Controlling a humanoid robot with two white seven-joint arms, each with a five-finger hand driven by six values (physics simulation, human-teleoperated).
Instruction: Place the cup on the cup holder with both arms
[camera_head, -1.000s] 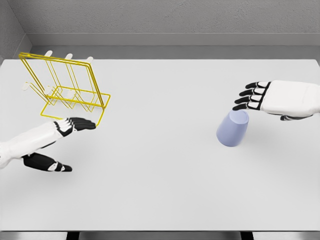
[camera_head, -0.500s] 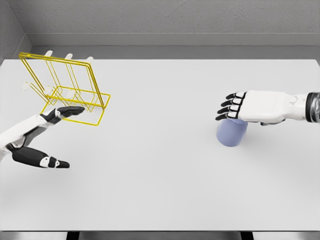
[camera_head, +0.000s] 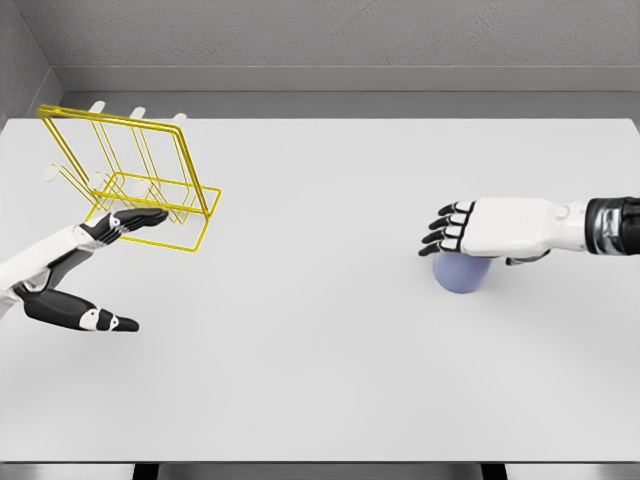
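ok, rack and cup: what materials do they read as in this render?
Cup holder: thin yellow rods with white-tipped pegs, so it looks like coated or painted wire; metal is likely but not certain.
Cup: pale lavender, matte, uniform, no gloss, so plastic or matte-glazed ceramic; it is mostly hidden under the right robot hand, so that call stays open.
Table: flat matte white, untextured.

Simulated test bench, not a real room: flat, evenly lit render with mostly textureless surfaces. A plain white table (camera_head: 320, 330) fills most of the view, backed by a bare grey wall (camera_head: 330, 35) with a lighter ledge along its foot. Props are sparse: a yellow wire cup holder (camera_head: 135, 180) and a lavender cup (camera_head: 460, 272). Probably a robotics lab mock-up; nothing domestic shows.
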